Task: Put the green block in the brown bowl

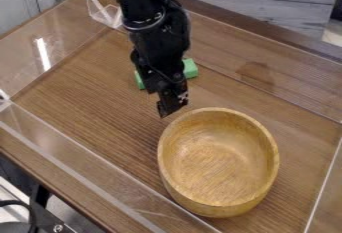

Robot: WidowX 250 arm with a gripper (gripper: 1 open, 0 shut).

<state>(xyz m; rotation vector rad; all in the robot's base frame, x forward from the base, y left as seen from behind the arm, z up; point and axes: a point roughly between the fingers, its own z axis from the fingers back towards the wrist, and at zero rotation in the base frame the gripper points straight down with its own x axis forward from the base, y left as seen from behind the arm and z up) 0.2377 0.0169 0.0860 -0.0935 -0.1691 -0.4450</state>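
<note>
Wood grain runs over the whole table point(80, 117), and I see clear walls point(80, 167) standing around its edges. My black arm point(154, 27) comes down from the top of the picture and points almost straight down at the table. The gripper point(167, 102) is low, just beside the far left rim of the brown bowl point(219, 160), and I cannot tell if its tip touches the table. From this angle the fingers make one dark shape, so I cannot tell if the gripper is open or closed, and I see nothing between the fingers.

The green block point(189, 69) lies flat on the table behind the arm. The arm hides the middle of it: one green part shows to the right of the arm and a small green part shows to the left. I cannot say if the arm touches the block or only passes in front of it. The block is outside the bowl, near its far side but apart from the rim.

The bowl stands upright on the near right part of the table, and its inside shows only bare wood. Behind the table I see a pale wood-plank wall point(267, 2).
</note>
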